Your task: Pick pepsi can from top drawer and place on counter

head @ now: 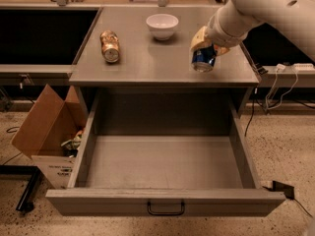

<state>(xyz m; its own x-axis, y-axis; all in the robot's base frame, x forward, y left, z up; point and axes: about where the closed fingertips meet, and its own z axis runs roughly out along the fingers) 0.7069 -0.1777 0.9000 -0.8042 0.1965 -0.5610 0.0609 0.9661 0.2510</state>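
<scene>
The pepsi can [203, 59] is blue with a silver end and hangs tilted in my gripper [205, 44], just above the right part of the grey counter [147, 65]. The gripper is shut on the can, its yellowish fingers [199, 37] clasping the can's upper part. My white arm comes in from the upper right. The top drawer [165, 163] is pulled fully open below the counter, its grey inside bare, with a black wire handle [166, 209] on its front.
A gold-brown can [110, 46] lies on its side at the counter's left. A white bowl [162, 26] stands at the counter's back middle. A brown cardboard box [49, 132] sits on the floor left of the drawer. Cables run along the floor at right.
</scene>
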